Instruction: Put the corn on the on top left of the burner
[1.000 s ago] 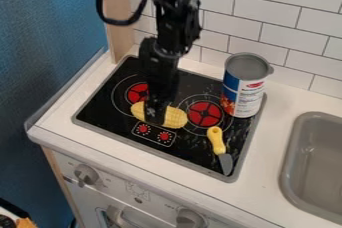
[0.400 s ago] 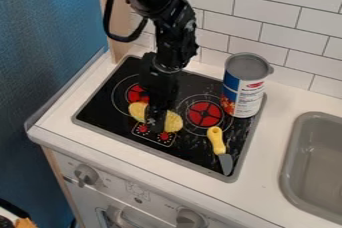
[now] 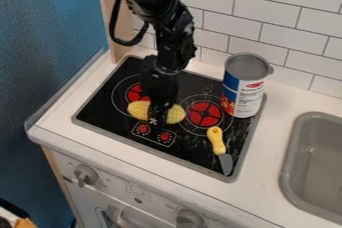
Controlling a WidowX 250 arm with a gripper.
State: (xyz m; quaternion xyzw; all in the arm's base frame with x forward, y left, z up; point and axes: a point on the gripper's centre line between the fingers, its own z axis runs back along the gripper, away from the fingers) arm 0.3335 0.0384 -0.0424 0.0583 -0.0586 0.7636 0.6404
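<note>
- My claw (image 3: pixel 155 120) hangs over the middle of the corn (image 3: pixel 175 114), a yellow end showing on either side; I can't tell from here whether it's clenched on the corn or released.
- The corn is at the near edge of the left burner (image 3: pixel 135 93), just beyond the red-marked controls (image 3: pixel 154 133) (my own arm hides its middle from me).
- The right burner (image 3: pixel 204 114) is beside the corn's right end.
- A tall can (image 3: pixel 244 84) stands upright at the stove's (image 3: pixel 187 149) right side.
- Nearer me, a yellow-handled knife (image 3: pixel 217 141) lies on the stove, its grey blade towards the front.
- Further right, I see a grey sink (image 3: pixel 312 164).
</note>
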